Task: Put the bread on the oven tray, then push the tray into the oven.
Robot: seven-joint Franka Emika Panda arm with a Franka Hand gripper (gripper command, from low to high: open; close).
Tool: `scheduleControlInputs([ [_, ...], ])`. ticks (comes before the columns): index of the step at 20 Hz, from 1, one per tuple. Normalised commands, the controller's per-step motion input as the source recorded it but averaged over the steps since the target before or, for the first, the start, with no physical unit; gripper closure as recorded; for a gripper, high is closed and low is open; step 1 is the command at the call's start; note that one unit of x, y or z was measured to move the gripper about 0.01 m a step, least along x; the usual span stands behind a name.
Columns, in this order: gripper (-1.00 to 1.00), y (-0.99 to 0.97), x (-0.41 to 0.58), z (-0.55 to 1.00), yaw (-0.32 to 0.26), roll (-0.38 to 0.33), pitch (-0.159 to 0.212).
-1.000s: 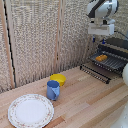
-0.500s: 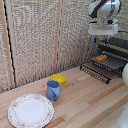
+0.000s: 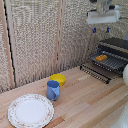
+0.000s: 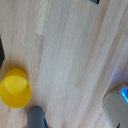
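Bread step looks done: the small orange-yellow oblong bread (image 3: 101,58) already lies on the flat dark oven pan of thin wire bars (image 3: 113,62), which sticks partway out of the boxy dark grey toaster oven (image 3: 116,46) at the exterior view's right. So the step in hand, by my read, is the last one: getting down to the pan and sliding it in along its brackets.

The white boxy clamp w/ two short dark-blue fingers (image 3: 100,30) hangs high above the oven front, well apart from pan and bread. Fingers stand apart w/ a clear gap, nothing between them. The wrist view shows mostly wood tabletop (image 4: 75,60), the round yellow bowl (image 4: 15,88) and a bit of the blue mug (image 4: 36,119); no fingers seen there.

Next move prob. calls for: lower the clamp to the pan's front edge, take or push that edge, then a level, straight slide inward so the bread doesn't roll.

Bread's long axis runs roughly crosswise to the pan's front edge, slightly slanted, i.e. approx. along the slide direction. Ends look alike, too small to tell more. It sits on the pan's side nearer the exterior view's left.
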Motion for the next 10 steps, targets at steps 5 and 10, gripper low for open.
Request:
scheduleControlInputs([
  [5, -1.00, -0.10, -0.144, 0.26, 0.304, -0.142, -0.090],
  [10, -1.00, -0.05, -0.003, -0.10, 0.317, -0.193, 0.026],
])
